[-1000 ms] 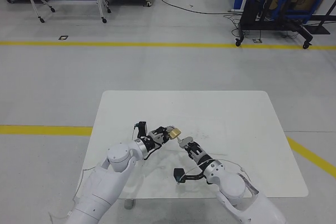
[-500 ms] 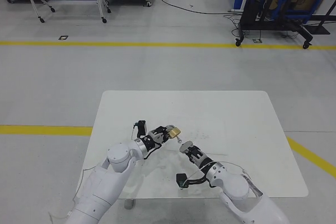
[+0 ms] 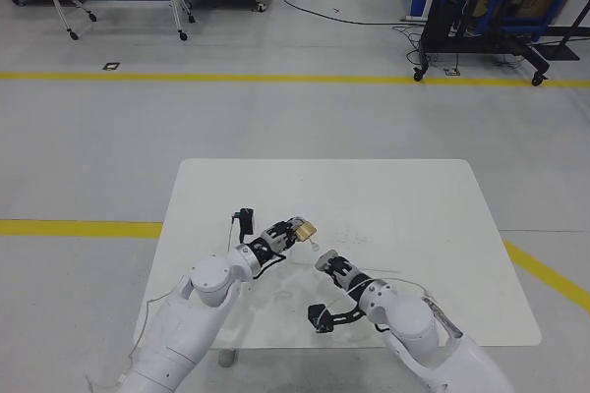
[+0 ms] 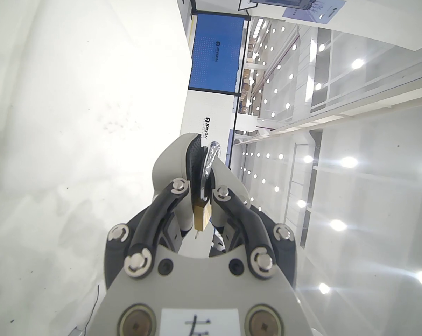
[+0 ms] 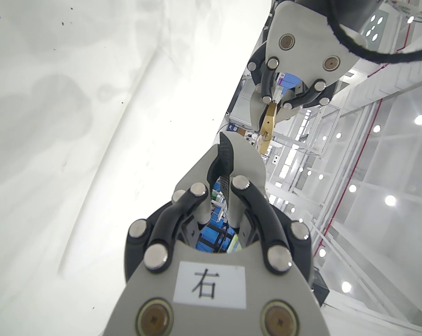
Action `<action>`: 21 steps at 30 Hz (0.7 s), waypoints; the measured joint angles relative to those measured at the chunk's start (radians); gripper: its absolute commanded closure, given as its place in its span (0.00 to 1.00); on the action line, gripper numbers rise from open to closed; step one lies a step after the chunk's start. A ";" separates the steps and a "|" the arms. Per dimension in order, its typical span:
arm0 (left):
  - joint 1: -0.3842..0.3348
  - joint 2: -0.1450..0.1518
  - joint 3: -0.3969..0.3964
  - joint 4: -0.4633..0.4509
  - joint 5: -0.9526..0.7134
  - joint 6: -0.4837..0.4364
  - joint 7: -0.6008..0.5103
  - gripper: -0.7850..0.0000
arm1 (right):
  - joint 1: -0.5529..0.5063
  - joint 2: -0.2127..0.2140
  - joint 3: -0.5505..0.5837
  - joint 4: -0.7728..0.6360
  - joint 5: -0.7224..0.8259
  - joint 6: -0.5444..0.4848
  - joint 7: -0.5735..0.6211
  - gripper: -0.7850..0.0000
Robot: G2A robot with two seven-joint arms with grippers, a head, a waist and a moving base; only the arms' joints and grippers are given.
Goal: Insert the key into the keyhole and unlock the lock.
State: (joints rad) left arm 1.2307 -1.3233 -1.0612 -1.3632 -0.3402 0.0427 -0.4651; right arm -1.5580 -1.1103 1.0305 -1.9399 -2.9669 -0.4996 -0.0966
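**A:** Start at the left. Why is the lock held up in the air?

**B:** The left tool (image 3: 293, 233) has its fingers clamped on the brass lock (image 4: 201, 215). It holds the lock off the white surface (image 3: 403, 192) with the brass body pointing outward. I'd judge that steadies the lock and leaves it open to the other arm.

**A:** And the key?

**B:** Hard to tell. A thin metal sliver (image 4: 197, 234) pokes from the lock's brass end. It may be the key seated there, but I can't confirm that.

**A:** What about the right side?

**B:** The right tool (image 5: 227, 157) hangs near the lock without touching it. Its fingers are closed together, with nothing visible between them. It faces the lock, probably lined up to grip and turn.
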 measured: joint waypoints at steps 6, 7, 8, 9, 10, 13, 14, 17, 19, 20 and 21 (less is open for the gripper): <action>0.006 0.000 0.002 -0.008 0.013 -0.003 0.003 1.00 | 0.041 -0.010 -0.034 -0.002 0.016 -0.077 0.026 1.00; 0.007 0.000 0.002 -0.008 0.015 -0.004 0.003 1.00 | 0.047 -0.012 -0.039 0.000 0.019 -0.085 0.029 1.00; 0.007 0.000 0.002 -0.009 0.015 -0.004 0.003 1.00 | 0.054 -0.014 -0.043 0.001 0.021 -0.093 0.032 1.00; 0.007 0.000 0.002 -0.009 0.017 -0.005 0.004 1.00 | 0.062 -0.015 -0.048 0.004 0.025 -0.101 0.036 1.00; 0.007 0.000 0.003 -0.009 0.018 -0.005 0.004 1.00 | 0.067 -0.017 -0.051 0.006 0.028 -0.106 0.039 1.00; 0.006 0.000 0.004 -0.010 0.029 -0.010 0.006 1.00 | 0.082 -0.020 -0.059 0.012 0.034 -0.126 0.045 1.00; 0.006 0.000 0.004 -0.010 0.032 -0.012 0.006 1.00 | 0.086 -0.021 -0.060 0.014 0.036 -0.132 0.047 1.00; 0.005 0.000 0.005 -0.011 0.043 -0.017 0.005 1.00 | 0.098 -0.022 -0.064 0.018 0.041 -0.151 0.050 1.00; 0.004 0.000 0.006 -0.012 0.051 -0.021 0.002 1.00 | 0.105 -0.023 -0.066 0.021 0.044 -0.162 0.050 1.00; 0.004 0.000 0.006 -0.012 0.055 -0.022 0.001 1.00 | 0.108 -0.023 -0.067 0.022 0.045 -0.166 0.050 1.00; 0.005 0.000 0.006 -0.013 0.059 -0.025 0.000 1.00 | 0.111 -0.024 -0.067 0.024 0.046 -0.170 0.050 1.00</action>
State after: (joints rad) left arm 1.2352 -1.3228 -1.0553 -1.3759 -0.2811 0.0178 -0.4650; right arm -1.4472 -1.1339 0.9632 -1.9158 -2.9211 -0.6696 -0.0467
